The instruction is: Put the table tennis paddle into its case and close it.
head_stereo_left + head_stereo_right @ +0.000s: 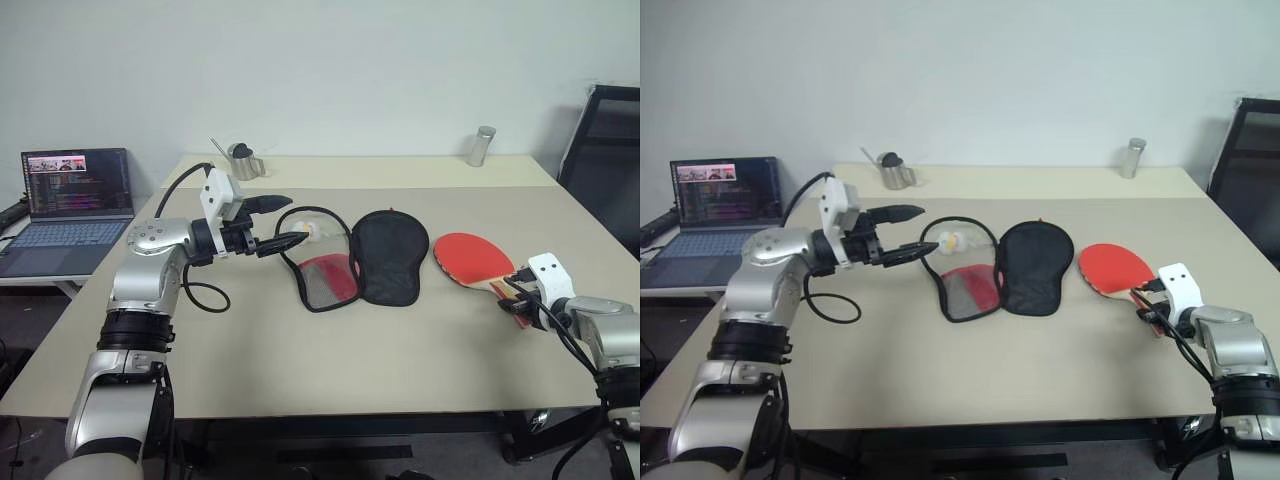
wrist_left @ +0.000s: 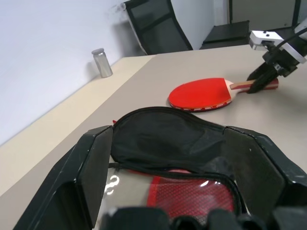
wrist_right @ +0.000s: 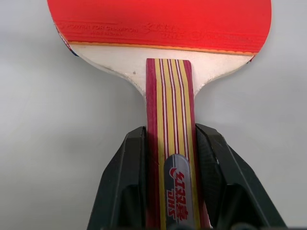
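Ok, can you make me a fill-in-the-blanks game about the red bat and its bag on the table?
1. The right end effector is shut on the paddle's ____.
2. The paddle has a round face coloured ____.
3. The case lies unzipped on the table, between the paddle and the ____ end effector.
4. Off to one side of the table stands an open ____ with a lit screen.

Missing words: handle; red; left; laptop

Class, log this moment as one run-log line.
right gripper: shut on paddle handle | left gripper: open, beside case | case: open, lying on table
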`<action>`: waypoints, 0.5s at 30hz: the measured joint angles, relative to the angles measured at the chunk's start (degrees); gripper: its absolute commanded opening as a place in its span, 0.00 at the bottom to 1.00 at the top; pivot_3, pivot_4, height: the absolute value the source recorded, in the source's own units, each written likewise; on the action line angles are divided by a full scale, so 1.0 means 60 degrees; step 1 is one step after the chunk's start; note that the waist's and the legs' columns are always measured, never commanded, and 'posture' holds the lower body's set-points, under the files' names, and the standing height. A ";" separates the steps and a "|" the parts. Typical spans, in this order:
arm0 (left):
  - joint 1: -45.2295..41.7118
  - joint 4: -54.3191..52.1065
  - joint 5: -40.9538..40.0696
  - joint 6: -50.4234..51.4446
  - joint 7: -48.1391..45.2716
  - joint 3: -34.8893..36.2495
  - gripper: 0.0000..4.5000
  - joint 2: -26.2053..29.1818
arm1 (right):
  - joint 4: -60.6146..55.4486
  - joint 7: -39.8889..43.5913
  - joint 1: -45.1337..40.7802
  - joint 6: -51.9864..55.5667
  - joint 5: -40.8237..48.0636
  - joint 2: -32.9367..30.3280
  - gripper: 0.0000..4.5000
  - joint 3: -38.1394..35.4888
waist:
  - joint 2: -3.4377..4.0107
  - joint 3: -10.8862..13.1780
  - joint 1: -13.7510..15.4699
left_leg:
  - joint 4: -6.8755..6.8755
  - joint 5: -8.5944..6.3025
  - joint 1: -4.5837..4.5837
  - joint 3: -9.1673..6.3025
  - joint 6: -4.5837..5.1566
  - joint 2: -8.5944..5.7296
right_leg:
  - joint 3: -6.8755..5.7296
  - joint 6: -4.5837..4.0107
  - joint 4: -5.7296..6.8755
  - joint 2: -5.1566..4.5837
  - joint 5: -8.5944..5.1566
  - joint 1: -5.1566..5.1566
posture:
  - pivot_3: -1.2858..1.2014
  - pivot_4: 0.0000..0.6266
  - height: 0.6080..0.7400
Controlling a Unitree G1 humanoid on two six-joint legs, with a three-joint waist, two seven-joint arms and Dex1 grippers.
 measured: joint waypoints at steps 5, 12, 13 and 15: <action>-0.0094 0.0000 0.0000 0.0078 -0.0110 -0.0016 0.88 -0.0106 | -0.0408 -0.0163 0.0091 0.0456 0.0203 0.0070 0.46 -0.0007 | 0.0000 0.0000 -0.0017 | -0.0003 0.0000 0.0000 0.0001 0.0000 0.0010 | -0.0001 -0.0003 -0.0003 0.0013 0.0002 -0.0001 | 0.52 0.24 1.00; -0.0114 -0.0010 0.0005 0.0136 -0.0186 -0.0022 0.88 -0.0103 | 0.0481 -0.0138 -0.0639 0.0385 0.0257 0.0122 0.66 0.0358 | -0.0001 0.0000 -0.0070 | 0.0005 0.0000 0.0005 0.0014 0.0000 0.0027 | 0.0009 -0.0015 -0.0003 0.0032 0.0013 -0.0002 | 0.52 0.24 1.00; -0.0114 -0.0013 0.0008 0.0141 -0.0185 -0.0021 0.88 -0.0101 | 0.0691 -0.0122 -0.0802 0.0340 0.0245 0.0128 0.66 0.0454 | -0.0001 0.0000 -0.0072 | 0.0006 0.0001 0.0006 0.0015 0.0000 0.0031 | 0.0010 -0.0016 -0.0003 0.0035 0.0015 -0.0002 | 0.52 0.24 1.00; -0.0114 -0.0018 0.0007 0.0145 -0.0187 -0.0022 0.88 -0.0099 | 0.1176 -0.0104 -0.1147 0.0143 0.0201 0.0164 0.66 0.0608 | -0.0001 0.0000 -0.0072 | 0.0007 0.0001 0.0007 0.0016 0.0000 0.0033 | 0.0011 -0.0019 -0.0003 0.0037 0.0017 -0.0003 | 0.52 0.24 1.00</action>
